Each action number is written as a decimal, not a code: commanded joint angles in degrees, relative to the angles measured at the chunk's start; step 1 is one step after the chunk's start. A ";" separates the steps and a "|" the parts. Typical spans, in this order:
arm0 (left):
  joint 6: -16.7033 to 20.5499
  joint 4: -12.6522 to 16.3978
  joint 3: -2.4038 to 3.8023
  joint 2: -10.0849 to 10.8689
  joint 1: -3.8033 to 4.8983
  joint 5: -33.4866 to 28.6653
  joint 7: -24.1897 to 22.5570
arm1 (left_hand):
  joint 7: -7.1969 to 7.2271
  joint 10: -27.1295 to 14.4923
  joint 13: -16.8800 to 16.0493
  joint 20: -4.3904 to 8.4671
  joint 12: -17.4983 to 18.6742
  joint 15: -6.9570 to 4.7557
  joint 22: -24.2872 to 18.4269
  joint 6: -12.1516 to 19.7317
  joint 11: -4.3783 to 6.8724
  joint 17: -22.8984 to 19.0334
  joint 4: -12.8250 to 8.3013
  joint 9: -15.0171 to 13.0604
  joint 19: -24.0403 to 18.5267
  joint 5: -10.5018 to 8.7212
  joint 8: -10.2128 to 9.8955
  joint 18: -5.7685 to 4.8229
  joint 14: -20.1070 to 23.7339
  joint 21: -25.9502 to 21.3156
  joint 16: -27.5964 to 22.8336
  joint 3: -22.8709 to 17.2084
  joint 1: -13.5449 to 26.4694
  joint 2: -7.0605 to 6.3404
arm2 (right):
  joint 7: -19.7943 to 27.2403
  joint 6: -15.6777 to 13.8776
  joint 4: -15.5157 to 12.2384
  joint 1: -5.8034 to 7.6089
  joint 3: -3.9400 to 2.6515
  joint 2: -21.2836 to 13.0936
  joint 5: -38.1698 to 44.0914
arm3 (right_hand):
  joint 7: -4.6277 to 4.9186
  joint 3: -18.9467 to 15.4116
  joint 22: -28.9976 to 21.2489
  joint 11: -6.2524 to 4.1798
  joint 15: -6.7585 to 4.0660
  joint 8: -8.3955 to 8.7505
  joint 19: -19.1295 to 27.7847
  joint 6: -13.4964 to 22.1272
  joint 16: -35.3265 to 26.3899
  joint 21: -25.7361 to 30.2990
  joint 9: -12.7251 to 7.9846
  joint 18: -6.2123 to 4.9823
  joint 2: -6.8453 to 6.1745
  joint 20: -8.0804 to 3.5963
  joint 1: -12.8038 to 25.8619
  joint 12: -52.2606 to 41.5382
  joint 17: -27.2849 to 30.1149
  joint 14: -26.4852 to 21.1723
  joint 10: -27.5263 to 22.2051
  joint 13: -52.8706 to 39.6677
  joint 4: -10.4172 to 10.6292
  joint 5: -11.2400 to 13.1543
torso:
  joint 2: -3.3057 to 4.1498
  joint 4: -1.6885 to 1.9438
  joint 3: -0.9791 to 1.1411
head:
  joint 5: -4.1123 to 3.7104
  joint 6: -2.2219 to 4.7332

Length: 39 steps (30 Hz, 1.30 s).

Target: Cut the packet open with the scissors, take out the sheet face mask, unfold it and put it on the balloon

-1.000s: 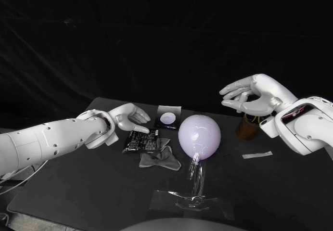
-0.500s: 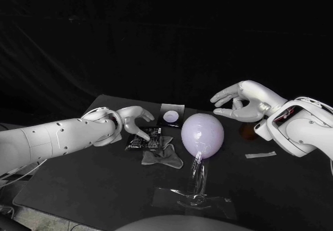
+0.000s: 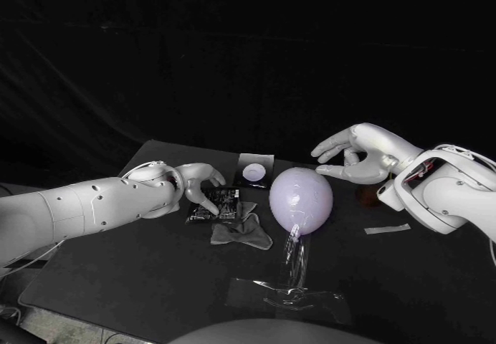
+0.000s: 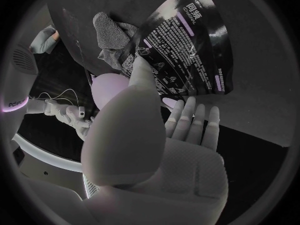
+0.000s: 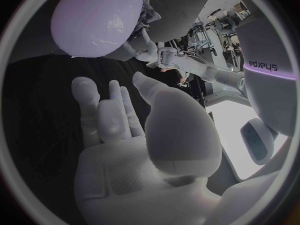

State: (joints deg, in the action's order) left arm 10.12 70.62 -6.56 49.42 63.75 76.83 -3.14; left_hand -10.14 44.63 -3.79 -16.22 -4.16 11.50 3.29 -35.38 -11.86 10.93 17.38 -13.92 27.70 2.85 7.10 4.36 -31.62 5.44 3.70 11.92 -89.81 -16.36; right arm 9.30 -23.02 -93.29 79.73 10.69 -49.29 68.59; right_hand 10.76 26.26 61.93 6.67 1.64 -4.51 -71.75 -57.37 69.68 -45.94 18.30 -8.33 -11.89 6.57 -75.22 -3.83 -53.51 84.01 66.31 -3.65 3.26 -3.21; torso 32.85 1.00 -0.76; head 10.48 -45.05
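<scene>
head view: glossy packet [image 3: 226,203], smooth oval balloon [image 3: 301,201], empty left hand [image 3: 192,183] and right hand [image 3: 363,155], fingers [image 3: 327,150] apart

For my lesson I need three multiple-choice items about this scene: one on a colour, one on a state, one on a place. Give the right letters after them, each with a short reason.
1. What colour is the balloon? A) red B) pale lilac C) green
2. How is the right robot hand? A) curled into a tight fist B) raised, fingers apart, holding nothing C) pressing on the balloon
3. Where is the black packet? A) on the balloon B) in the right robot hand C) on the table, under the left robot hand's fingers
Answers: B, the head view shows it lilac; B, its wrist view shows bare spread fingers; C, the left fingers reach down onto it.
</scene>
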 commanded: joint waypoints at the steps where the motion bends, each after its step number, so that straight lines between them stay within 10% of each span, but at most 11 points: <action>1: -1.61 -0.11 0.06 -0.31 -0.03 2.16 1.34 | -3.52 0.11 -0.05 -0.05 -0.12 0.01 0.06 -0.43 -0.15 0.07 -0.12 -0.12 0.35 0.12 0.23 0.49 -0.25 0.18 0.15 -0.38 -0.56 -0.08 | -0.66 1.15 -0.12 -0.07 -0.04 -0.01 0.90 | 0.17 0.09 0.03 0.10 0.29 0.37 0.20 0.35 0.27 -0.25 0.01 0.41 0.21 0.29 0.13 0.10 -0.06 0.63 -0.38 -0.05 0.30 -0.26 | -0.04 0.05 0.06 | -0.03 -0.08; 15: -2.54 -0.69 0.06 -0.86 -0.28 3.16 1.80 | -2.68 0.13 -0.07 -0.04 -0.33 -0.27 0.17 -1.35 0.19 0.15 -0.14 -0.59 1.05 0.10 0.88 1.13 -0.68 0.42 0.30 -1.13 -1.45 0.74 | -0.81 1.61 -0.38 -0.21 -0.04 -0.24 0.28 | 0.10 0.05 0.89 0.05 0.29 0.26 0.28 0.18 1.18 -1.13 0.07 0.45 0.45 0.37 0.29 0.01 -0.90 0.63 -0.21 -0.09 0.58 -0.26 | -0.05 0.08 0.04 | -0.40 -0.26; 20: -3.61 -0.67 0.06 -0.95 -0.33 3.24 2.04 | -2.30 2.19 -0.23 -0.06 -1.41 -0.47 0.63 -5.81 0.06 1.91 -0.24 -2.16 4.15 0.02 2.86 2.13 -6.93 1.37 2.08 -3.13 -2.03 3.05 | -0.81 1.73 -0.40 -0.26 -0.04 -0.30 -0.26 | 0.07 0.04 1.01 0.02 0.27 0.23 0.38 0.11 1.25 -1.19 0.09 0.43 0.50 0.38 0.33 -0.03 -0.82 0.58 -0.11 -0.10 0.65 -0.25 | -0.06 0.04 0.02 | -0.50 -0.48; 28: -3.98 -0.95 0.06 -1.16 -0.44 3.27 2.04 | -2.04 9.61 -0.54 -0.17 -4.38 -1.26 2.01 -12.96 0.68 3.78 -1.05 -3.68 12.16 -0.13 6.92 5.03 -15.77 4.50 6.37 -8.01 -5.22 10.54 | -0.80 1.78 -0.42 -0.31 -0.03 -0.35 -0.87 | -0.06 0.09 1.36 -0.10 0.20 0.10 0.55 -0.12 1.46 -1.45 0.17 0.40 0.69 0.39 0.36 -0.15 -0.80 0.45 0.28 -0.14 0.81 -0.26 | -0.06 0.03 0.04 | -0.67 -0.73; 39: -1.62 -1.39 0.07 -1.21 -0.62 3.08 0.71 | -0.49 15.22 -0.21 -0.07 -5.21 -3.41 2.95 -17.29 2.94 4.79 -1.29 -3.64 15.67 -0.10 8.52 6.10 -20.73 6.84 8.89 -9.93 -10.24 14.18 | -0.76 1.73 -0.36 -0.45 -0.03 -0.40 -1.09 | -0.24 0.30 1.79 -0.30 0.06 -0.03 0.80 -0.38 1.76 -1.73 0.26 0.35 0.91 0.35 0.21 -0.31 -0.83 0.32 0.95 -0.20 0.93 -0.26 | -0.09 0.06 0.05 | -0.73 -1.05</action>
State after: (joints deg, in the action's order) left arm 9.11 69.23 -6.23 48.29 63.54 80.04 -1.77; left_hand -10.63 59.36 -4.02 -16.30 -9.04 8.11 4.37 -52.16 -8.95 15.64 16.13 -17.54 42.95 2.84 15.42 8.06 -51.94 11.89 12.27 2.38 -99.29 -2.19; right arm 8.49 -21.94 -93.60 79.32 10.69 -49.68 67.57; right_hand 10.56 26.57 63.66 6.43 1.64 -4.51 -71.31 -57.37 71.14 -47.37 18.48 -7.91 -11.67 7.00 -75.00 -3.84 -54.31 83.99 66.96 -3.75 3.89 -3.21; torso 32.78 1.04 -0.71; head 9.76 -46.04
